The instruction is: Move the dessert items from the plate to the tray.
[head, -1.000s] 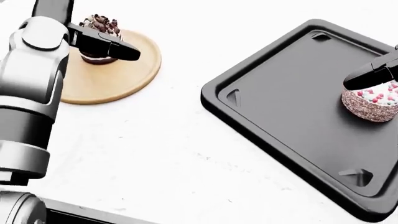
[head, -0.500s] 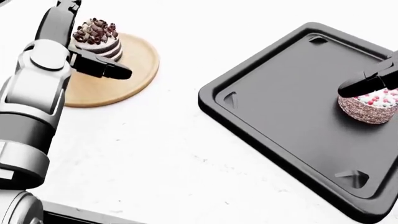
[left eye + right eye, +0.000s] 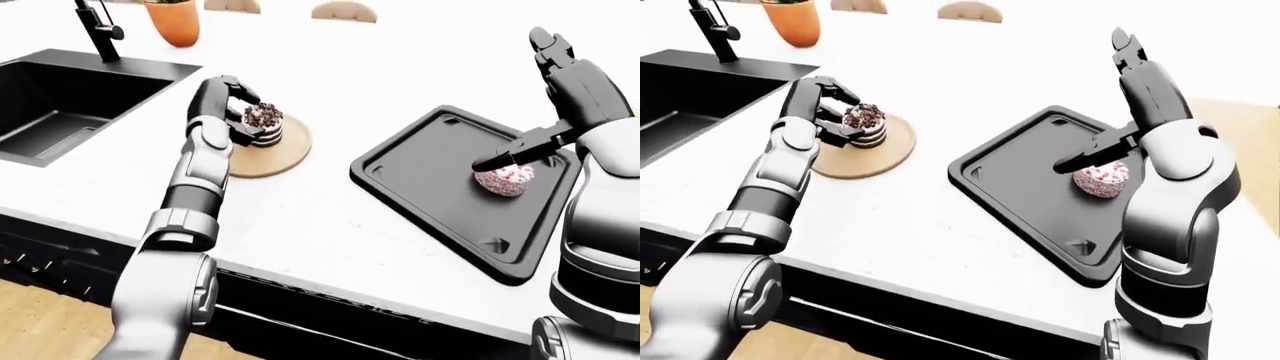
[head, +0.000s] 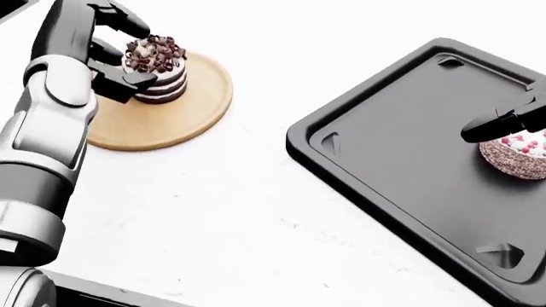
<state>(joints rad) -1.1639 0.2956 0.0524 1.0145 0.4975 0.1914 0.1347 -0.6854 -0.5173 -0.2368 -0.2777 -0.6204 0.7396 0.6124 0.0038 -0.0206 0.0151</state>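
White counter [image 4: 239,192], upright cake [image 4: 156,69] (plated)

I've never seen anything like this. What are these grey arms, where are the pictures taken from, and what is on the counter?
These are simulator renders from three cameras on a humanoid robot's head, looking down over its own arms. On the white counter sit a round wooden plate and a black tray. The left hand has its fingers around a chocolate layer cake on the plate; whether they grip it is unclear. A sprinkled cake lies in the tray, with the right hand open above it. At the left-eye view's left is a sink.
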